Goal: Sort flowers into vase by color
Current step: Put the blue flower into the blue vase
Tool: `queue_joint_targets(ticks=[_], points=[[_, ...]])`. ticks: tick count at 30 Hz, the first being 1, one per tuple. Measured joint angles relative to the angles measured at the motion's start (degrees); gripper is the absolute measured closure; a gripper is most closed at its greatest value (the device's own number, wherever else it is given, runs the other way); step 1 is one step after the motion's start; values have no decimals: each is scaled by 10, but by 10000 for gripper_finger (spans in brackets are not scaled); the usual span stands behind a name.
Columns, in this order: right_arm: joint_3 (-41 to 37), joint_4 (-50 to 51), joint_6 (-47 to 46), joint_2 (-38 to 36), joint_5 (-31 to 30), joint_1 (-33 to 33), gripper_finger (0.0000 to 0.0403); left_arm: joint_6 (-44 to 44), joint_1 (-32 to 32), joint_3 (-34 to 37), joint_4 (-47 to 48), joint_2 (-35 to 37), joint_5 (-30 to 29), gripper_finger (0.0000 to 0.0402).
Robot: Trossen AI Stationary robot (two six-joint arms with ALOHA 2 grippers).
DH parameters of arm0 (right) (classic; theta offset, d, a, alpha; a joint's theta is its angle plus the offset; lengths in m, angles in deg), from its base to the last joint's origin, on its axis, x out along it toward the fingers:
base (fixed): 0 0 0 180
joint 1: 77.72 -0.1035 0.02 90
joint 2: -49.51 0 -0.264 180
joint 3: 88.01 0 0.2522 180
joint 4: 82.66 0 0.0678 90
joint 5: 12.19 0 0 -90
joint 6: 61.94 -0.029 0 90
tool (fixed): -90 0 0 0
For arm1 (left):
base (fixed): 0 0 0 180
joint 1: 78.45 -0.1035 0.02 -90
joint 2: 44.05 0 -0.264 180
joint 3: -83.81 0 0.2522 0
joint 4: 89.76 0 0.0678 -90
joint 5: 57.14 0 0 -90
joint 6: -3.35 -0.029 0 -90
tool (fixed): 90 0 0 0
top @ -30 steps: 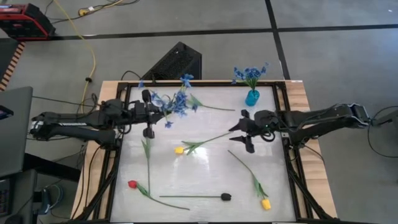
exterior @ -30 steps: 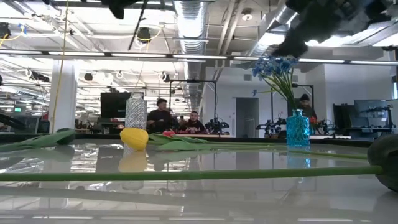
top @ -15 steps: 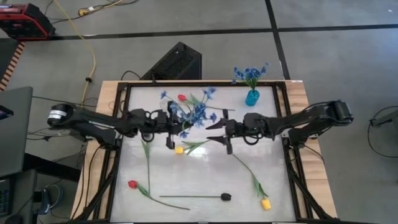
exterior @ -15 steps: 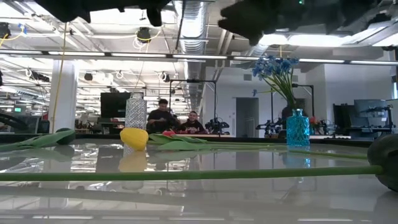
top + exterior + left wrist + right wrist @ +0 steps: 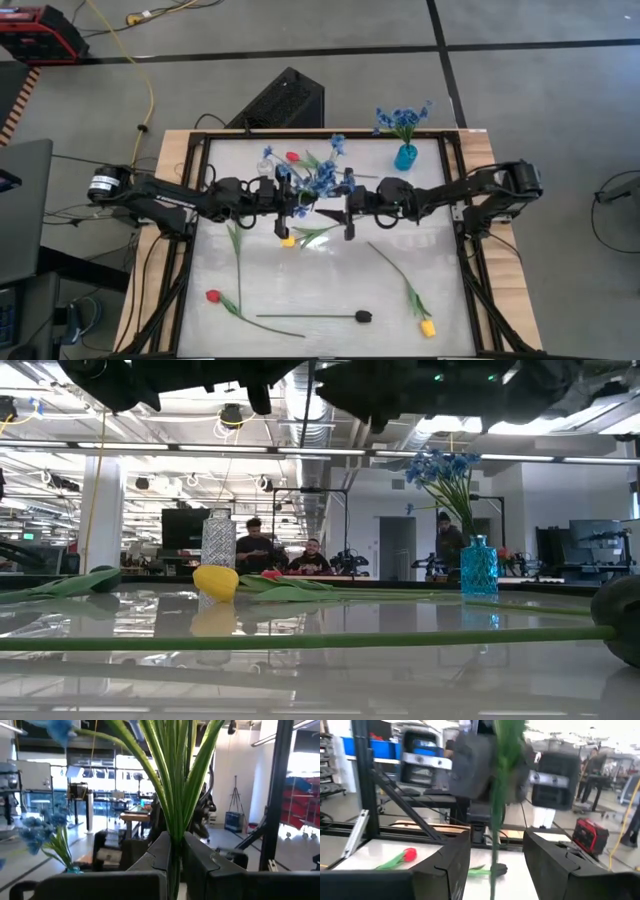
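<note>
White glossy tabletop is seen framed by black rails, with loose red, yellow and black-headed flowers left lying on it. Turquoise glass vase, already holding blue blossoms, is set at the far right corner.

A blue small-blossom sprig with long green stems is held raised above the table's middle, clamped near the stem base by the left gripper, fingers together on it.

The right gripper is placed just beside it, fingers apart. In the right wrist view the stem is seen between them, ungripped, its long axis crossing the gap. A handover is judged pending; the vase lies nearer the right arm.
</note>
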Motion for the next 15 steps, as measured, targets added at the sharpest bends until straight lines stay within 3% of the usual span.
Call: queue_joint_targets(ticks=[10, 15], points=[[23, -2, -11, 16, 0, 17, 202, -2, -8, 0, 9, 0, -25, 386], [23, -3, -19, 15, 0, 32, 255, 7, -16, 0, 7, 0, -36, 386]])
